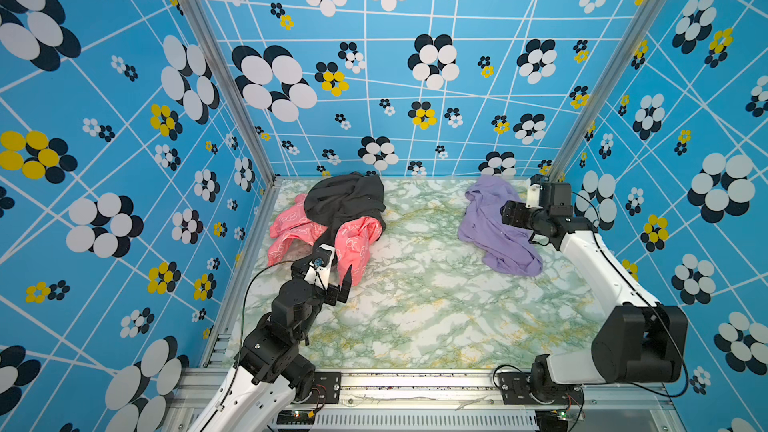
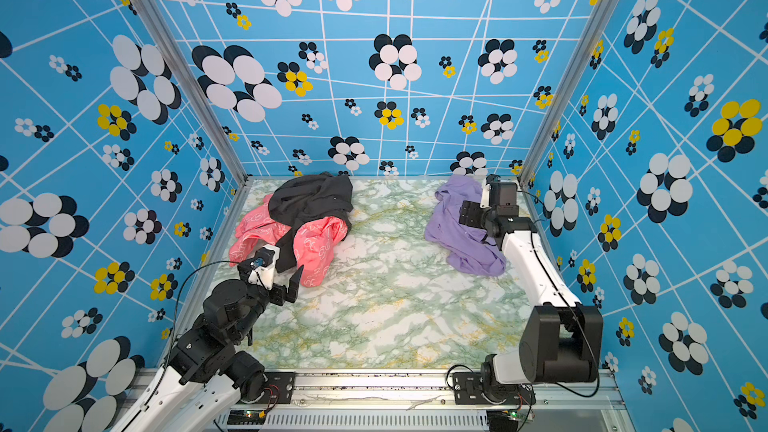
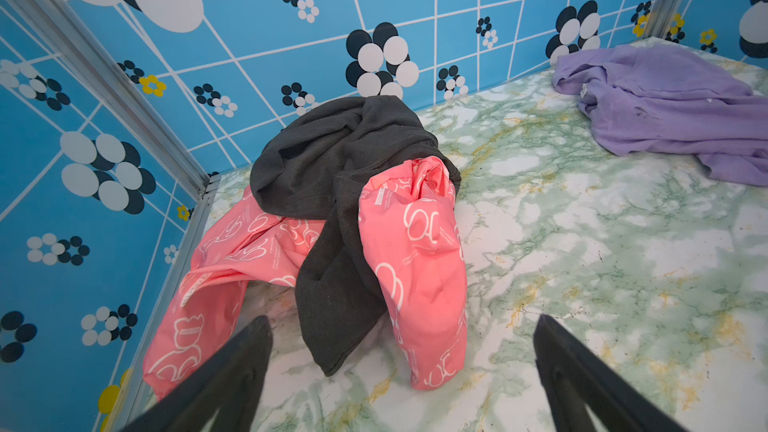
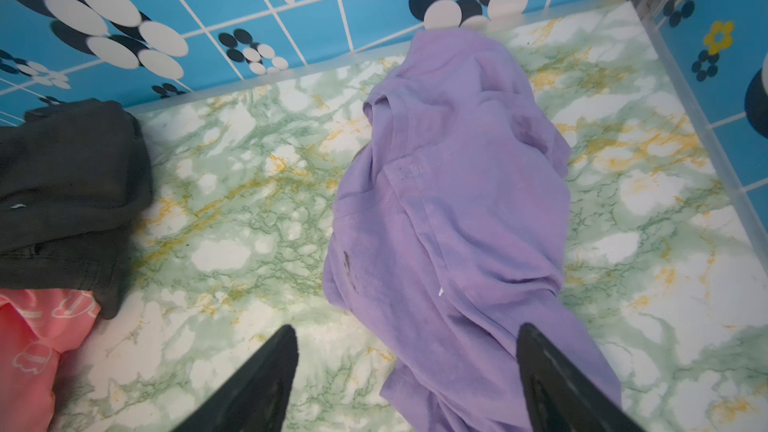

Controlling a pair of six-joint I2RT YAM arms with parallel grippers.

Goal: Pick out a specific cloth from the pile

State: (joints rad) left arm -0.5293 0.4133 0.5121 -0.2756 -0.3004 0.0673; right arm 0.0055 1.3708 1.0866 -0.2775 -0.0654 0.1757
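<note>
Plainly, the right claw (image 4: 407,328) stands wide open with nothing in it: both dark fingers (image 4: 266,371) are spread far apart and no fabric is pinched between them. Directly beneath and just ahead of this claw lies the cloth (image 4: 457,201), a lavender-purple garment crumpled in a long heap on the marbled green table (image 4: 232,209), running from under the fingers away toward the far wall. One finger overlaps the fabric's edge in the right wrist view, though whether it touches cannot be told. A small white label (image 4: 440,292) shows on the fabric close in front of the claw. In both top views the cloth (image 1: 494,234) (image 2: 457,234) sits alone near the far corner, partly covered by the right arm's wrist. Well off to the side of that claw, across a bare stretch of table, is the pile (image 1: 332,222): a black garment (image 1: 345,201) draped over a coral-pink cloth (image 1: 357,247) with white outline print. The left claw (image 3: 401,320) is likewise spread fully open and empty, hovering just short of the pile's near edge, with the black garment's hanging end straight ahead of it and the lavender cloth (image 3: 665,110) far beyond, off to one side.
</note>
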